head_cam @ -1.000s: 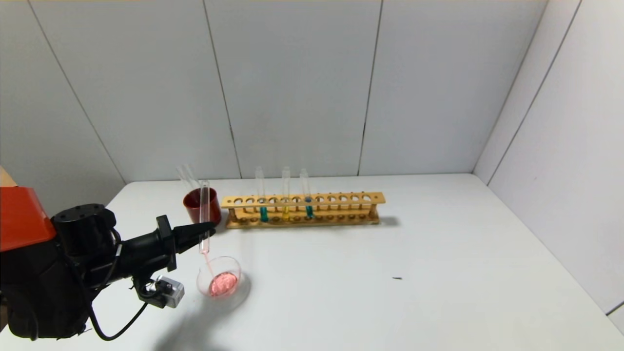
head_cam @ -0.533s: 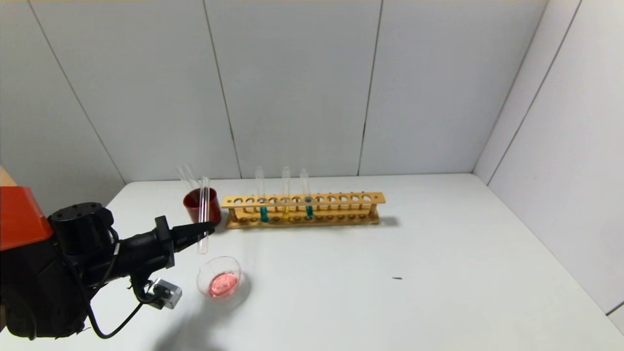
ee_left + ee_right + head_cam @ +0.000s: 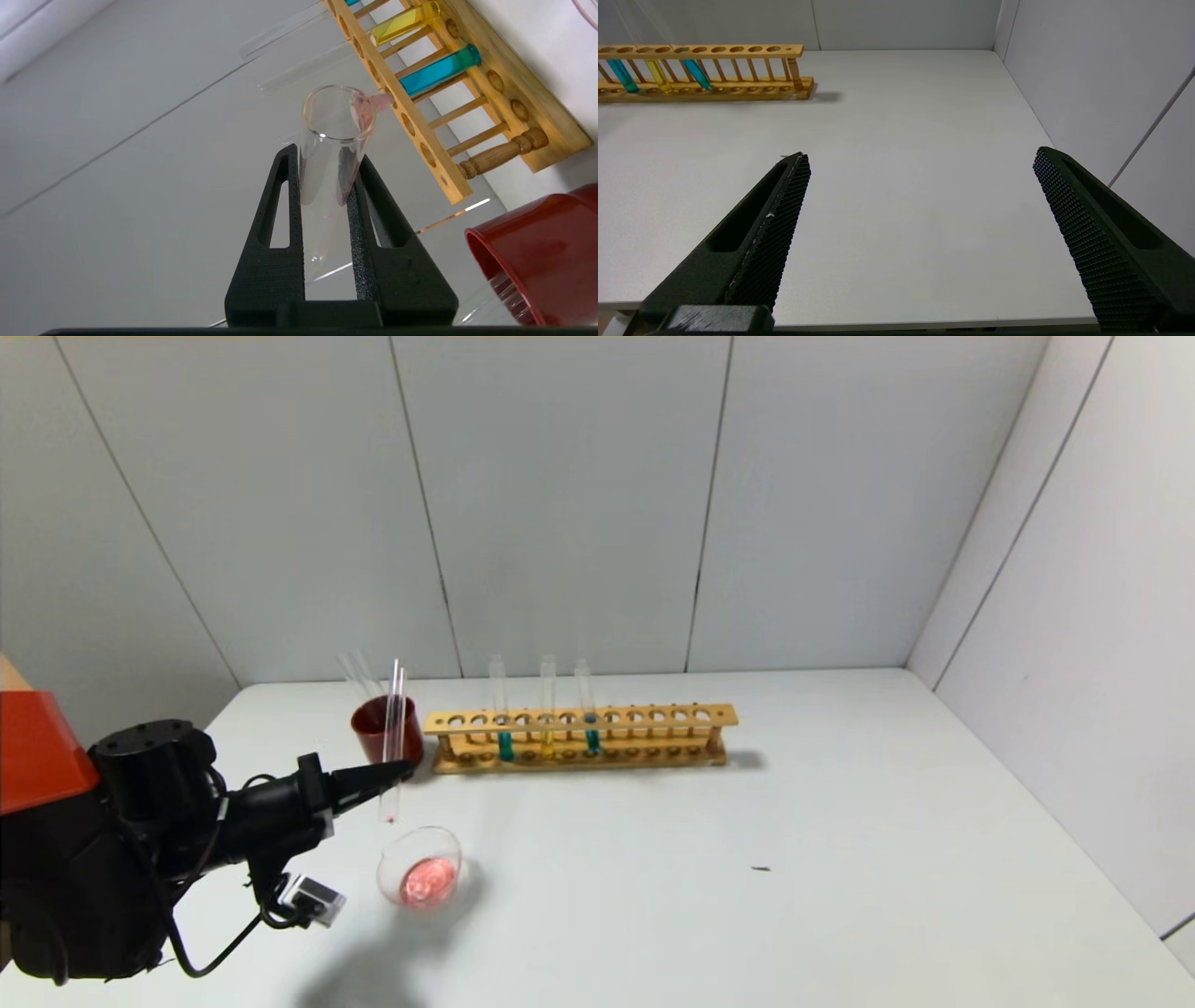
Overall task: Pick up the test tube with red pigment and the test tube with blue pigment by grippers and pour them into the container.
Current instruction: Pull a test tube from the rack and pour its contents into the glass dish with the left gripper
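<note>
Left claw (image 3: 397,769) near the table's (image 3: 653,859) left edge, clamped on the test tube with red pigment (image 3: 393,747), mouth down just above the container (image 3: 419,868) holding pink liquid. Right claw (image 3: 920,186) spread wide over the right side.

No readable text, labels, brand names, numbers or signs appear anywhere in these views, on any object, surface or wall panel.

Bright even overhead light; soft shadows; sharp focus.
</note>
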Controlling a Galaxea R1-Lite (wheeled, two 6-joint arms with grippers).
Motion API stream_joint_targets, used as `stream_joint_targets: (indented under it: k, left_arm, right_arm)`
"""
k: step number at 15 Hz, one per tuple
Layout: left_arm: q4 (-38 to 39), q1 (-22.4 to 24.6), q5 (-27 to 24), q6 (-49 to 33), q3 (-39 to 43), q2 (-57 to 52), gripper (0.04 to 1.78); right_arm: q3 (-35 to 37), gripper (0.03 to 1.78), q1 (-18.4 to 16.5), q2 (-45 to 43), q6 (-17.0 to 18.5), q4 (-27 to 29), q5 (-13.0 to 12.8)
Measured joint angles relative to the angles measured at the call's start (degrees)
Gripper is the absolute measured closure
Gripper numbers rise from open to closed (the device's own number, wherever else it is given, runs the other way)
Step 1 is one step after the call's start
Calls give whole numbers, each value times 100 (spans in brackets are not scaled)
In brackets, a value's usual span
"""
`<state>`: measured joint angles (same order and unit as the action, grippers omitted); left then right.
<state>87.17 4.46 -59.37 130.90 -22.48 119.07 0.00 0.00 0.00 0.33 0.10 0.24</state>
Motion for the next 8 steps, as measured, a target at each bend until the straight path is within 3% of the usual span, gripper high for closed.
stream_joint_targets:
  k: [8]
  left_arm:
    - [0,-9,35,372,57,-68,149]
  right_arm:
    - [0,6,0,0,0,0,0]
